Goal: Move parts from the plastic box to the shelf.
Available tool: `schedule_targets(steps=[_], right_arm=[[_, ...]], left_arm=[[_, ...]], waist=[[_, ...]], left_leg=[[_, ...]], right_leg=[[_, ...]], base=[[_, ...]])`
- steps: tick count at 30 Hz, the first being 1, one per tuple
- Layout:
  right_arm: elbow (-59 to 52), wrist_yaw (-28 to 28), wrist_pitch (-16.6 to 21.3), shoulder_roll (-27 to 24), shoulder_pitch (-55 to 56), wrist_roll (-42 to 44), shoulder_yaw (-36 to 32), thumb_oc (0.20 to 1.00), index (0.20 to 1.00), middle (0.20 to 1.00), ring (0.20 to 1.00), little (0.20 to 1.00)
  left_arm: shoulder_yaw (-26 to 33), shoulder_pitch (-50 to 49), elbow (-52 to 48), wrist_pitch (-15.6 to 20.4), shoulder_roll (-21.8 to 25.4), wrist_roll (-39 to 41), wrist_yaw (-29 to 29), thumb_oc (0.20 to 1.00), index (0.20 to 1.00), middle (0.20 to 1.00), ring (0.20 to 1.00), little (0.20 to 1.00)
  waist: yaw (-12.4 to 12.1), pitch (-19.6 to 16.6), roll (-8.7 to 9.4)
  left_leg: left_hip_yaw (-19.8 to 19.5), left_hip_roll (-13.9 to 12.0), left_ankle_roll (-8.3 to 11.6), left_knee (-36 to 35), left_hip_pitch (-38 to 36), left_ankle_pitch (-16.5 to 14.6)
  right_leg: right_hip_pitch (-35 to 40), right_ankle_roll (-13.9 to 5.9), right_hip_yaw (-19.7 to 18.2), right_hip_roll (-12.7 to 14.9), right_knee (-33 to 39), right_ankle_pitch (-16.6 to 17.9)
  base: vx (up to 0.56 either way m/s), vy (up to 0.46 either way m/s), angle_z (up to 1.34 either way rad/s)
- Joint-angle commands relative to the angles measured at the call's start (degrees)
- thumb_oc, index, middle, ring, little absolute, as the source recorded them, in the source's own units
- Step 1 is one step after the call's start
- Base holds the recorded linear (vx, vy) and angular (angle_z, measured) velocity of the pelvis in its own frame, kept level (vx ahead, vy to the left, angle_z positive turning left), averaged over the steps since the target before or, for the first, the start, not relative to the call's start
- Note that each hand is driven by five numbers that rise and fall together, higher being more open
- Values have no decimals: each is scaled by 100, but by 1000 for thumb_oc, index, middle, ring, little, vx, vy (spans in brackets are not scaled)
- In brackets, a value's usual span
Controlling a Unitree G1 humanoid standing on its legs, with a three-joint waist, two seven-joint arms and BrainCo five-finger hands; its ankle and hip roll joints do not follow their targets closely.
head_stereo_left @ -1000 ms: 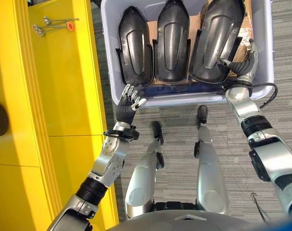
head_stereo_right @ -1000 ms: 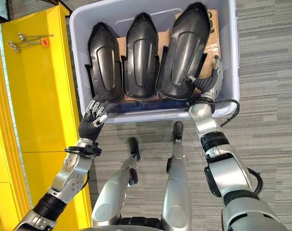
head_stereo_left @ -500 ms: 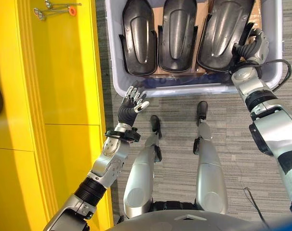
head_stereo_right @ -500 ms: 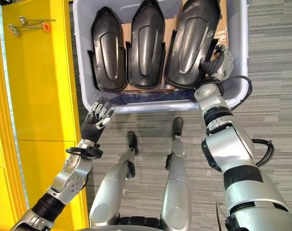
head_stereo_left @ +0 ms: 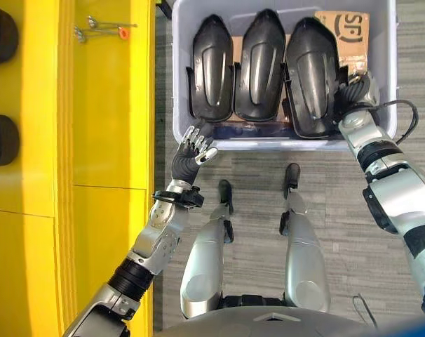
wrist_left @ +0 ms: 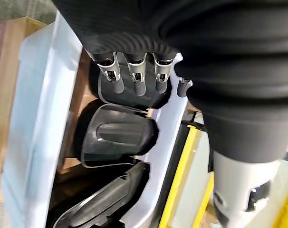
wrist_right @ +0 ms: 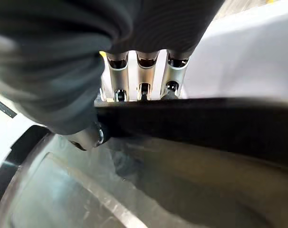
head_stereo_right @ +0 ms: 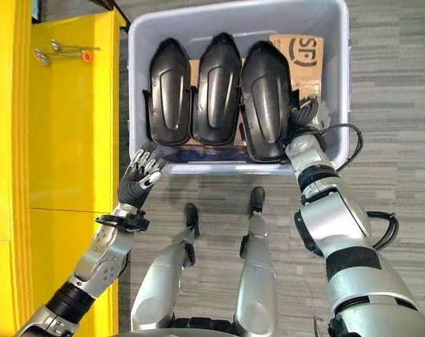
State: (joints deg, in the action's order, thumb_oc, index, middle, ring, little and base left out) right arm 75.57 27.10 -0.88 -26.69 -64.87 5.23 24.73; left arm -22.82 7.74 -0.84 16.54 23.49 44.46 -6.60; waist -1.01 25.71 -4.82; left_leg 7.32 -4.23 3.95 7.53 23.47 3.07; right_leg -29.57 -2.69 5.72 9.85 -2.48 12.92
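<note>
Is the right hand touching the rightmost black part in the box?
Touching. The right wrist view shows the right hand with fingers behind the black part's edge and thumb in front, pinching it.

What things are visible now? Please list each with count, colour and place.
plastic box: one, pale grey-blue, on the floor ahead.
parts: three, black, side by side in the box.
cardboard: brown, in the box under and beside the parts.
shelf: one, yellow, on the robot's left.
small metal pieces: silver with an orange bit, on the shelf.
dark objects: two, at the shelf's far left edge.
left hand: open, at the box's near rim.
right hand: fingers curled over the rightmost part's edge.
</note>
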Motion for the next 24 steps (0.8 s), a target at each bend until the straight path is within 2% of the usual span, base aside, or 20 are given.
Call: schedule_targets(steps=[1, 4, 7, 16, 21, 24], right_arm=[[-364, -58, 361, 159, 107, 439, -108, 200, 200, 200, 200, 200], [-1007, 17, 569, 66, 431, 800, -323, 200, 200, 200, 200, 200], [-2913, 133, 857, 79, 1309, 1000, -629, 200, 200, 200, 200, 200], [-4545, 208, 1121, 266, 2351, 976, -1138, 200, 200, 200, 200, 200], [-5115, 117, 1198, 401, 2799, 946, -1221, 200, 200, 200, 200, 200], [-5565, -137, 1267, 500, 3190, 1018, -1168, 200, 200, 200, 200, 200]], left_arm=[[-171, -100, -370, 160, 312, 171, 184, 1000, 1000, 1000, 1000, 1000], [-85, -159, -331, 172, 349, 199, 202, 1000, 1000, 1000, 1000, 1000], [141, -342, -335, 149, 383, 210, 174, 1000, 1000, 1000, 1000, 1000], [281, -686, -379, 18, 446, 265, 296, 1000, 1000, 1000, 1000, 1000], [364, -808, -329, -65, 444, 185, 327, 1000, 1000, 1000, 1000, 1000], [505, -924, -297, -122, 398, 115, 370, 1000, 1000, 1000, 1000, 1000]], waist=[[-97, 13, 20], [-81, -93, 101], [-7, -206, 265], [3, -554, 407], [1, -722, 461], [-4, -935, 517]], left_leg=[[-188, -531, 259, 32, -170, -356], [-216, -538, 273, -16, -278, -328], [-216, -606, 288, -48, -449, -345], [-258, -704, 306, -171, -778, -311], [-277, -746, 323, -270, -1009, -294], [-273, -793, 346, -402, -1214, -247]], right_leg=[[-292, -589, -396, 588, -1184, -779], [-106, -592, -327, 610, -1094, -751], [104, -600, -267, 571, -1014, -765], [607, -643, -106, 588, -760, -726], [919, -670, -14, 600, -636, -735], [1195, -700, 75, 620, -491, -728]], base=[[20, -31, 3], [7, -3, 5], [10, -17, 6], [10, -5, 1], [32, -8, 3], [50, -9, 5]])
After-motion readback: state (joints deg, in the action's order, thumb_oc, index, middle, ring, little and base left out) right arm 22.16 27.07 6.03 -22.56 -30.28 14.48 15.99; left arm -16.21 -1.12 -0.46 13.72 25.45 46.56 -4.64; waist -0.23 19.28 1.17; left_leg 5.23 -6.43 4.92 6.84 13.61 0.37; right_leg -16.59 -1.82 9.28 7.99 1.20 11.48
